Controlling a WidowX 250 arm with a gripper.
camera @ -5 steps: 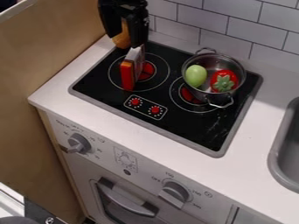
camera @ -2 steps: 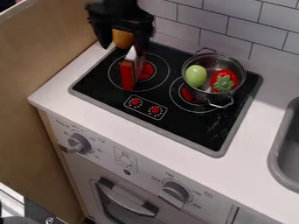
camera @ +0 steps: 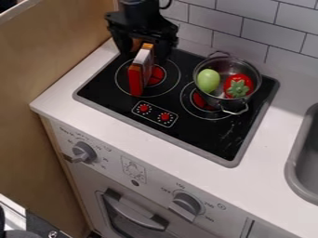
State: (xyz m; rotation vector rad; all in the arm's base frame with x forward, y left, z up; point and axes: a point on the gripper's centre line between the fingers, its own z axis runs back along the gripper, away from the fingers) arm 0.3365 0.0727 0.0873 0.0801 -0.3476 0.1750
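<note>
Camera view: fingers apart, the tool (camera: 144,52) straddles the red box (camera: 136,80) inside the cooktop's rim (camera: 155,131), clear of the pot (camera: 224,102).

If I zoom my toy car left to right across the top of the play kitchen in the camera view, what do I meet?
Upright red box → light green oval toy → red toy with a leafy green top → grey sink.
</note>
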